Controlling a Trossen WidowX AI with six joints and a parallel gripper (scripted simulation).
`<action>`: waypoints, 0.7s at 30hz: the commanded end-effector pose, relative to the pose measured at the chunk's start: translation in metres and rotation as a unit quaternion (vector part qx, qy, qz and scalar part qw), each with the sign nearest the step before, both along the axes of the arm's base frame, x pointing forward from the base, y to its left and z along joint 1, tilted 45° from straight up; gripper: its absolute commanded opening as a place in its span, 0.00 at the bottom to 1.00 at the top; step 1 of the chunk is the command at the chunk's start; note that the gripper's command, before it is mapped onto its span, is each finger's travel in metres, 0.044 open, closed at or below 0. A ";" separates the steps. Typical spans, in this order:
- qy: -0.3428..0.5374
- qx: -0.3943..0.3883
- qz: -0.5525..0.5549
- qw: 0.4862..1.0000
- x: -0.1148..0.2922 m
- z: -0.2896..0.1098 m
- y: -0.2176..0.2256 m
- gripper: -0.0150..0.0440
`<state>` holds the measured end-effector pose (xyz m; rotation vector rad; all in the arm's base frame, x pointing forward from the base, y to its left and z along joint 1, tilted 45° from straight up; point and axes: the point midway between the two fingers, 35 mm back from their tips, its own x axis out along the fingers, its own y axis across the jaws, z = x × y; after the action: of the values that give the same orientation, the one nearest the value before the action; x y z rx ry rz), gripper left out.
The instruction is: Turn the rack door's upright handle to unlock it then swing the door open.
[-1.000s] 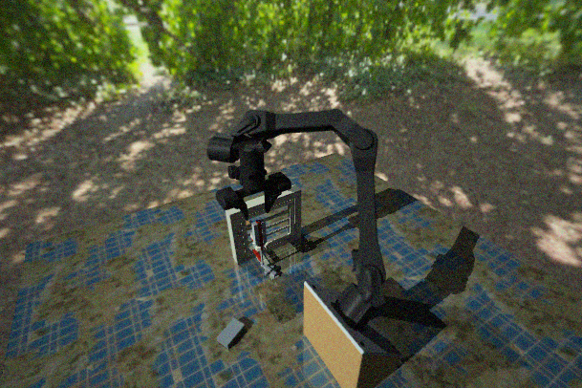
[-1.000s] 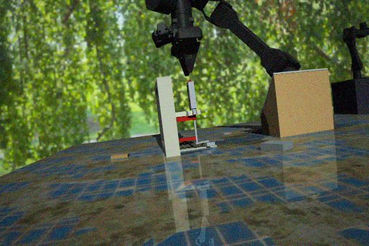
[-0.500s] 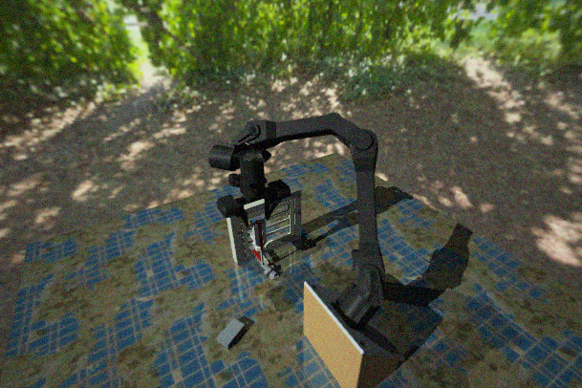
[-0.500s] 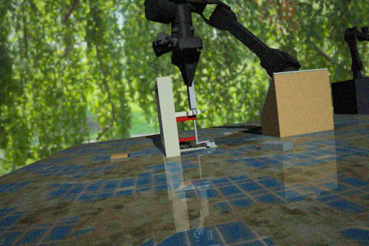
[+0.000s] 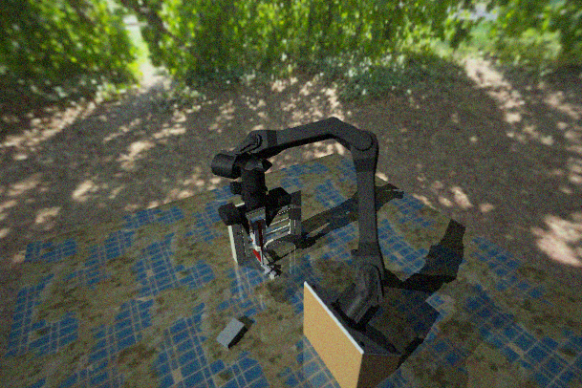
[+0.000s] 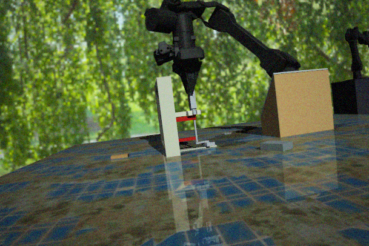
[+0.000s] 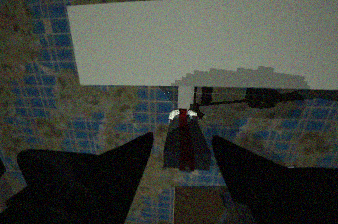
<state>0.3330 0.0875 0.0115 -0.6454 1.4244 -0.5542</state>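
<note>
The rack's pale frame [image 5: 236, 246] [image 6: 169, 121] [image 7: 141, 45] stands upright on the table. The handle [image 5: 260, 234] [image 6: 192, 102] [image 7: 186, 147], grey and white with red, stands upright in front of it on a thin rod. My gripper [image 5: 258, 226] [image 6: 190, 93] [image 7: 182, 138] points down and is open. Its fingers stand on either side of the handle's upper part, with a gap on both sides in the wrist view. The door's slatted face shows partly behind the gripper in the top view and looks closed; its exact angle is hard to tell.
A grey block [image 5: 230, 333] [image 6: 275, 146] lies on the table, toward the tan-faced box [image 5: 334, 339] [image 6: 303, 103] near the arm's base. A small orange-brown block [image 6: 119, 156] lies beyond the frame. Another dark arm [image 6: 355, 54] shows at the far right of the exterior view.
</note>
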 end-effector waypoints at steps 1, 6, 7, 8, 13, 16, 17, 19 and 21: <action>0.004 -0.004 -0.001 1.000 -0.002 -0.005 -0.008 0.73; 0.004 -0.004 -0.001 1.000 -0.002 -0.010 -0.013 0.73; 0.004 -0.005 -0.001 1.000 -0.002 -0.011 -0.014 0.73; 0.004 -0.005 -0.001 1.000 -0.002 -0.011 -0.014 0.73; 0.004 -0.005 -0.001 1.000 -0.002 -0.011 -0.014 0.51; 0.004 -0.005 -0.001 1.000 -0.002 -0.011 -0.014 0.41; 0.004 -0.005 -0.001 1.000 -0.002 -0.011 -0.014 0.40; 0.004 -0.005 -0.001 1.000 -0.002 -0.011 -0.014 0.38; 0.004 -0.005 -0.001 1.000 -0.002 -0.011 -0.014 0.35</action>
<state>0.3322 0.0748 0.0019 -0.6514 1.4252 -0.5608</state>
